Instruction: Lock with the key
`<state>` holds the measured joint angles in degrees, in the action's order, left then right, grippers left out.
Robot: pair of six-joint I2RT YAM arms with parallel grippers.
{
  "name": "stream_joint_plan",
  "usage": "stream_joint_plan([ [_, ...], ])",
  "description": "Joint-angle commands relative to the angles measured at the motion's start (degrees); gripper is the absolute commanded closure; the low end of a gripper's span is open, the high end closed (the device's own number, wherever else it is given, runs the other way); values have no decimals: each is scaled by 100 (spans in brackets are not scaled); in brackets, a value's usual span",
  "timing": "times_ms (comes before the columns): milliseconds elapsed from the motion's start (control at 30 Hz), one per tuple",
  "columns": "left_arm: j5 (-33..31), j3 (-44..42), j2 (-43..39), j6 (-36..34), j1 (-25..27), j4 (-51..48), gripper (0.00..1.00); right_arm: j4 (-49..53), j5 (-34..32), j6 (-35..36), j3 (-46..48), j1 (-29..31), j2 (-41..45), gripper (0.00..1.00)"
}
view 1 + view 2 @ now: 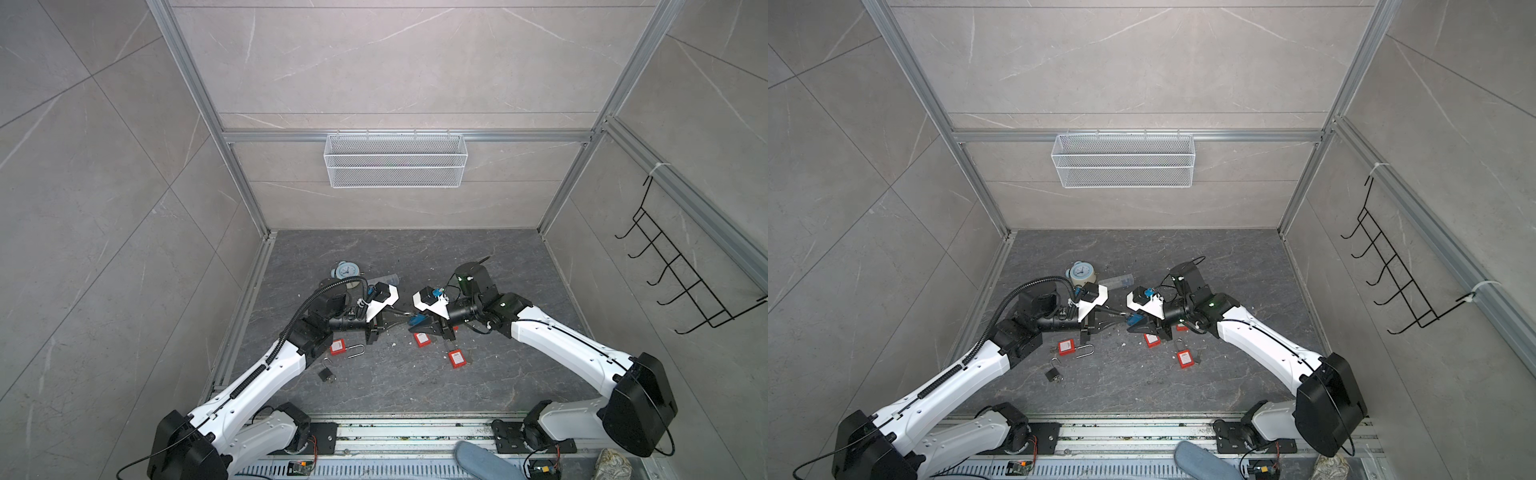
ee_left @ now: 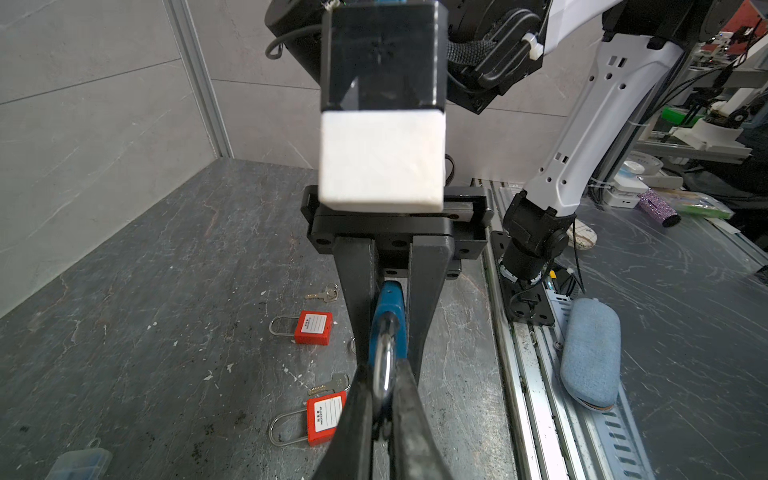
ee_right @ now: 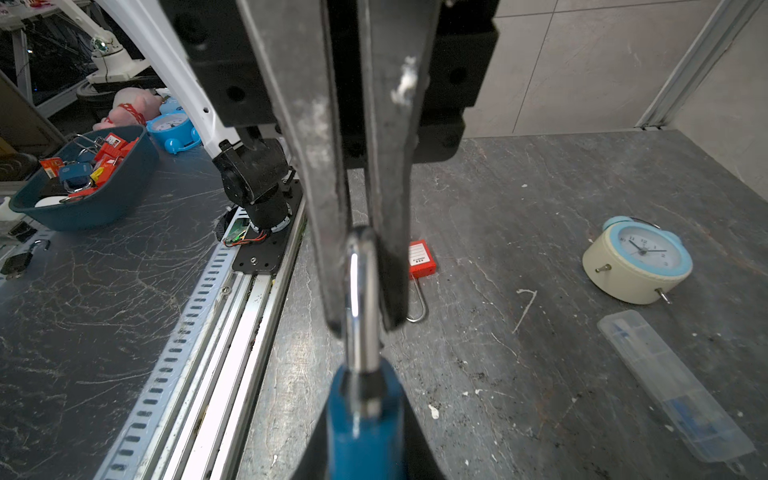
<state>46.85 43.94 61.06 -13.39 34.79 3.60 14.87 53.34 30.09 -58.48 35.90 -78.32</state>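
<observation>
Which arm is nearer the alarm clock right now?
Left. The left arm passes close beside the alarm clock; the right arm is across the middle, well clear of it.

I see my left pincer [image 1: 1120, 314] and right pincer [image 1: 1129, 325] meeting tip to tip over the bench [image 1: 1225, 374], both closed on the blue padlock [image 1: 1134, 320]. A red padlock [image 1: 1066, 347] and a black padlock [image 1: 1052, 374] lie near my left arm [image 1: 967, 370], an alarm clock [image 1: 1080, 272] farther back.

Looking steeply down from high over the table [image 1: 374, 386] in both top views; close in from each wrist, opposed, sharing blue padlock [image 2: 388, 316].
</observation>
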Motion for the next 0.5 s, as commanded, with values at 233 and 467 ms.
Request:
stream_joint_plan([
  [233,-9,-402,555,173,588,202,100,-1649,456,-700,-391,268,-44,100],
  [467,-104,-583,758,244,733,476,100,-1602,546,-970,-618,239,-191,100],
])
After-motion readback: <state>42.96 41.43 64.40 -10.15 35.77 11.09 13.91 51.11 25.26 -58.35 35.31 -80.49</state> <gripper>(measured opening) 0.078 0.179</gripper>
